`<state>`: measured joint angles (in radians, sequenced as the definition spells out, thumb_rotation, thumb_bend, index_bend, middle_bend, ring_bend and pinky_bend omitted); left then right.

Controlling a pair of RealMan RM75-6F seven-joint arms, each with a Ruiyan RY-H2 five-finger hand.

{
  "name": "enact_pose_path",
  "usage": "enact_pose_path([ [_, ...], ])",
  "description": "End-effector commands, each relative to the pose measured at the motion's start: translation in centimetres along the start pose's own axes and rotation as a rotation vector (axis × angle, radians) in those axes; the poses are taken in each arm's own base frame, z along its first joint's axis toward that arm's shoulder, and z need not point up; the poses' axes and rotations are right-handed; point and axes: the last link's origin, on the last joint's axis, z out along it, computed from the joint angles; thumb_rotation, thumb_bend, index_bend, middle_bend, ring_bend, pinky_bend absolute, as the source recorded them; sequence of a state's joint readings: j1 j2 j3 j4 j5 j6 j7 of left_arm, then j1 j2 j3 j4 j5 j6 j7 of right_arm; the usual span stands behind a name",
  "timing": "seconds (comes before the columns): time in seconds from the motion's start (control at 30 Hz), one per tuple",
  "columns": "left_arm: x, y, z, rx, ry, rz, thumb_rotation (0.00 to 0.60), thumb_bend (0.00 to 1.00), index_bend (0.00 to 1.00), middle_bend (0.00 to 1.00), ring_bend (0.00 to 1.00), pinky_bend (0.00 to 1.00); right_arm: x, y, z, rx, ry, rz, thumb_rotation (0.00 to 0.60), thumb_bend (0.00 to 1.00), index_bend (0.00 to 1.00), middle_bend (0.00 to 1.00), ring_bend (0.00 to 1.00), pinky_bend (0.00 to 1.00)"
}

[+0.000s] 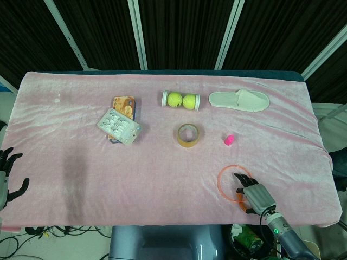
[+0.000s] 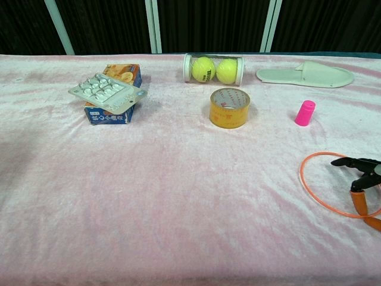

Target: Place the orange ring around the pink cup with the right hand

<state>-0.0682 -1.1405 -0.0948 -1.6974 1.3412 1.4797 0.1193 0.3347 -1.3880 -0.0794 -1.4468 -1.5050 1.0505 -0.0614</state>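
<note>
The orange ring lies flat on the pink cloth at the front right, also seen in the chest view. My right hand reaches over the ring's near right side with its fingers apart, their tips touching or just above a separate, thicker orange piece. I cannot tell whether they pinch it. The small pink cup stands upright a short way behind the ring, clear of it. My left hand hangs off the table's left edge, fingers spread, holding nothing.
A roll of tape stands mid-table, left of the cup. Behind are a tube of tennis balls and a white slipper. A pill blister on an orange box lies at the left. The table's front edge runs just behind my right wrist.
</note>
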Motion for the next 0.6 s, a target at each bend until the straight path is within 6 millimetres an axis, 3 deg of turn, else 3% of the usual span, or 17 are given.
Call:
enact_pose_path([
  [0.03, 0.01, -0.01, 0.00, 0.000, 0.000, 0.000, 0.600, 0.34, 0.19, 0.06, 0.00, 0.00, -0.03, -0.02, 0.01, 0.000, -0.001, 0.001, 0.600, 0.36, 0.62, 0.00, 0.01, 0.16],
  [0.6, 0.04, 0.00, 0.01, -0.002, 0.001, -0.002, 0.600, 0.34, 0.19, 0.06, 0.00, 0.00, -0.16, -0.22, 0.11, 0.004, -0.001, -0.007, 0.600, 0.36, 0.63, 0.00, 0.01, 0.16],
])
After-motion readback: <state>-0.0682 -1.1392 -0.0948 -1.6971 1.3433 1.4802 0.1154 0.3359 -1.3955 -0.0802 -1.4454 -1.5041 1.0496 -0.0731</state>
